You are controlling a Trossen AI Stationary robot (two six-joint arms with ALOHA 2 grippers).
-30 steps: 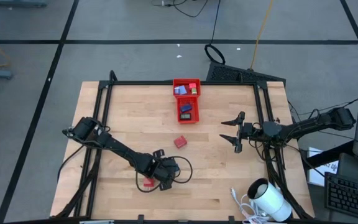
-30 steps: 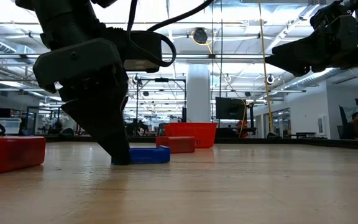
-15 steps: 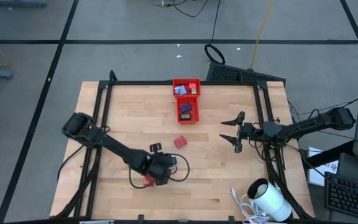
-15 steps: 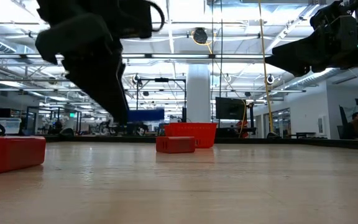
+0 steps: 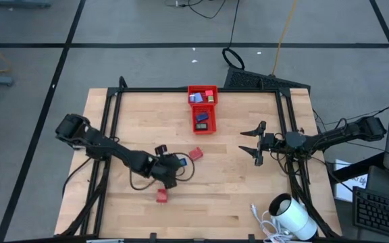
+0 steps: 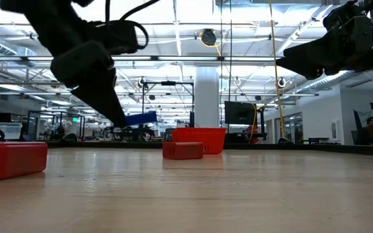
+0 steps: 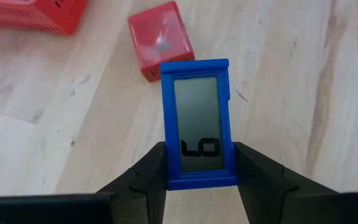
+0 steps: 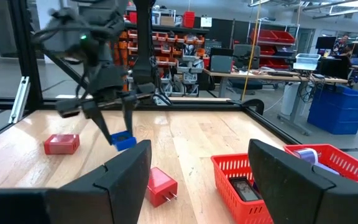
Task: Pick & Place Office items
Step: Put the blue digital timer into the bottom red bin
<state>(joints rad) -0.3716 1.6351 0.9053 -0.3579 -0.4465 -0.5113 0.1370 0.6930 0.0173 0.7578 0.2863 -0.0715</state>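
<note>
High view: we count two red pieces loose on the table, one near the red tray, one farther off. Our left gripper clamps one blue piece aloft between them; our right gripper gapes wide beside the tray.

Red two-compartment tray at the table's far edge; white cylinder with cable near corner.

Two blocks lie before the tray.
</note>
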